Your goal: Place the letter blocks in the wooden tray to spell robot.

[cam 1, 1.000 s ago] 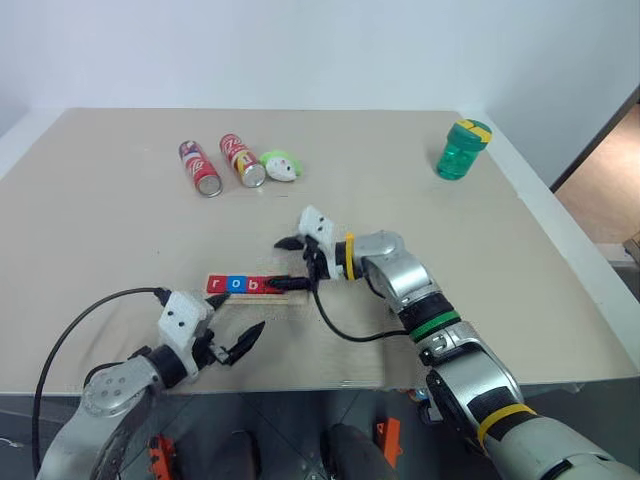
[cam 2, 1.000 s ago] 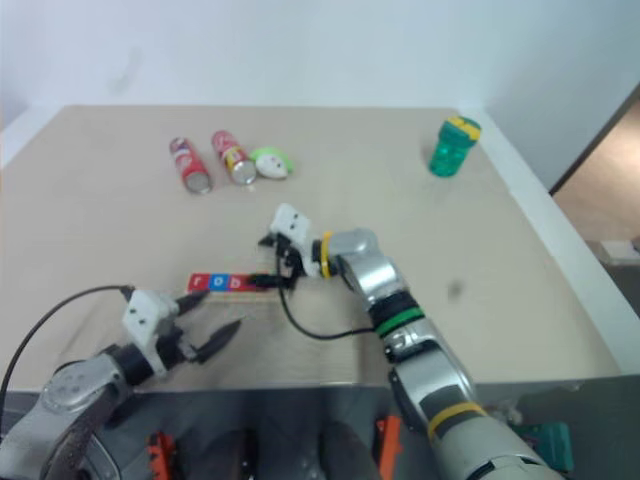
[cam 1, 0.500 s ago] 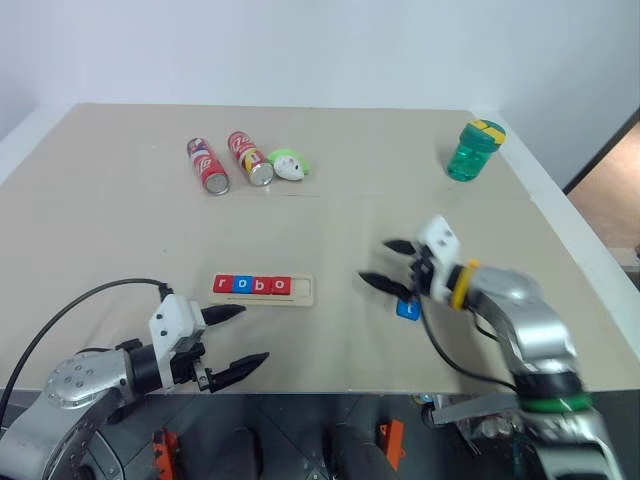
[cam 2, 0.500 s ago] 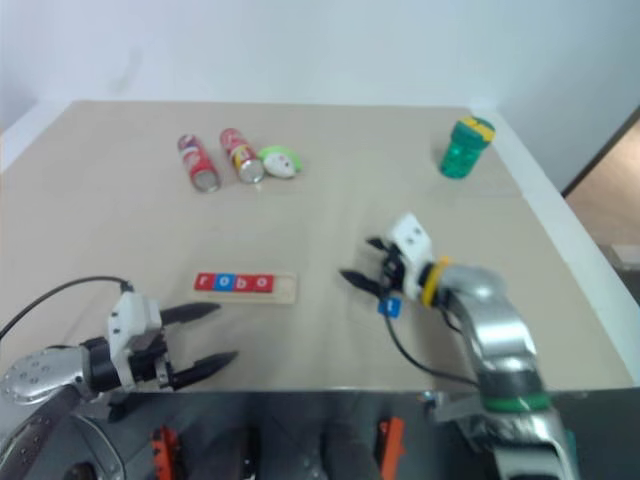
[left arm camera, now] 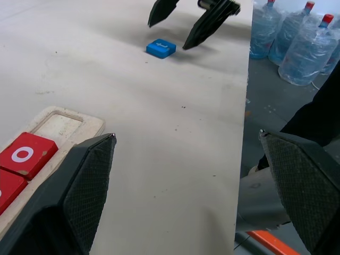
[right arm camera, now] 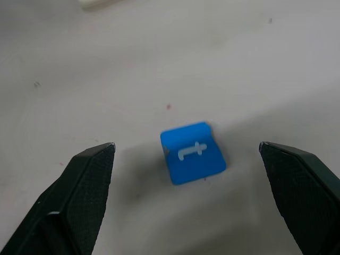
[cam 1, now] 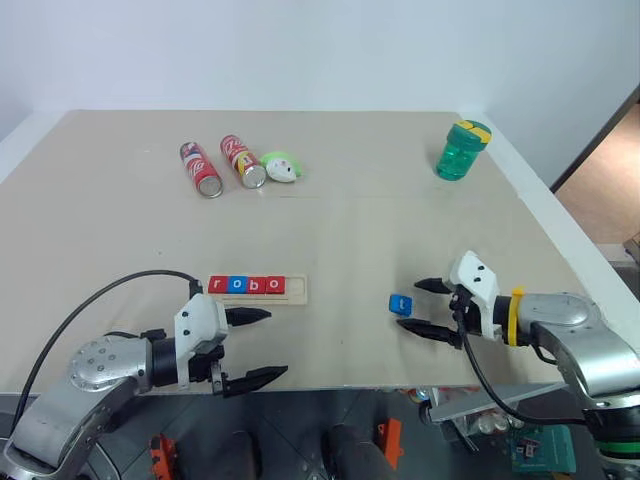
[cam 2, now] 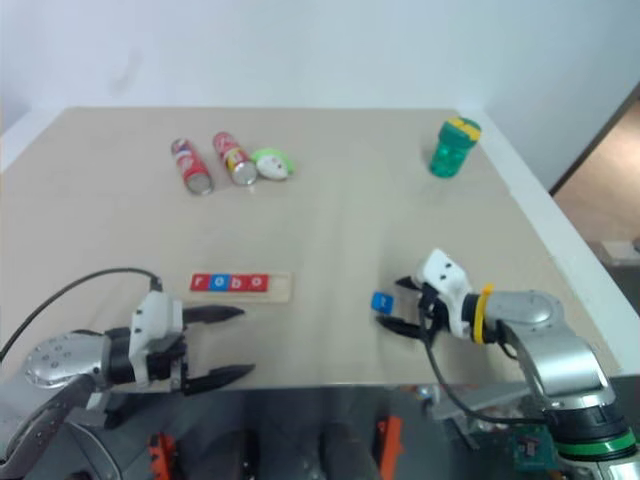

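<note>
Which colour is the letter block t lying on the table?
Blue, with a white letter: the t block, seen best in the right wrist view.

Cans' labels too small

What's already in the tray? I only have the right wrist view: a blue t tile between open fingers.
Observer: The wooden tray holds four letter blocks reading r, o, b, o; the slot at its right end is bare.
Operator: Where's the t relative to it?
Observer: The t block lies on the table to the tray's right, apart from it, in front of the right gripper.
Operator: And the left arm?
Observer: The left gripper hovers open near the table's front edge, holding nothing.
</note>
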